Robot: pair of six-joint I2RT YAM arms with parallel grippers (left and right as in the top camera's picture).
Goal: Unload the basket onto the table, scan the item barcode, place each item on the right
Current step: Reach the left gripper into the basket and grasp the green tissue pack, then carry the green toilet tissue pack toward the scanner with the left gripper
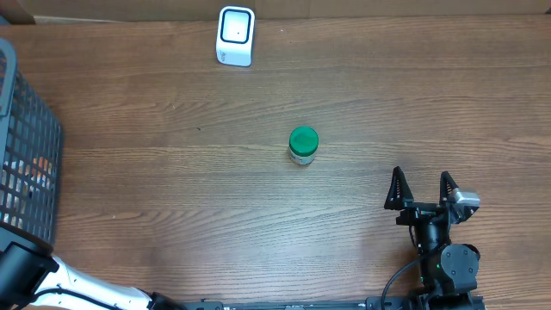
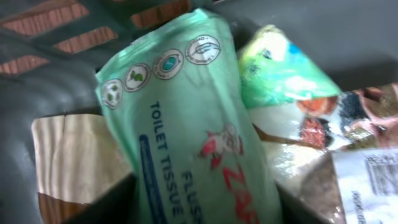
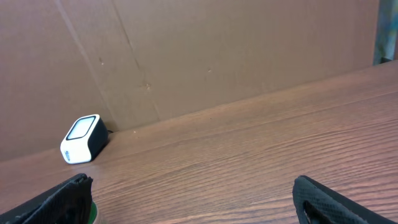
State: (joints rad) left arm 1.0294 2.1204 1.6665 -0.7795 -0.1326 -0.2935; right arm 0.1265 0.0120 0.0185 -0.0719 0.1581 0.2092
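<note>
Overhead view: basket point(image 1: 26, 164) at the desk's point(image 1: 172, 198) left edge, holding the task's item; the left wrist view shows the left tool point(image 2: 199, 208) straddling a green toilet tissue pack point(image 2: 186, 124), grip not discernible. The right tool point(image 1: 422, 191) hangs wide apart. Advisable: clamp the pack's midsection squarely, lift clear of neighbouring packets point(image 2: 280, 68), then face its barcode toward the scanner point(image 1: 235, 36).

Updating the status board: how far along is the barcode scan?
Done: nothing visibly scanned; the scanner stands alone at the back. In hand: the left gripper is down in the basket with the toilet tissue pack between its jaws; a firm grip isn't clear. The right gripper sits open, idle. Left: lift the pack out, present its barcode to the scanner.
</note>
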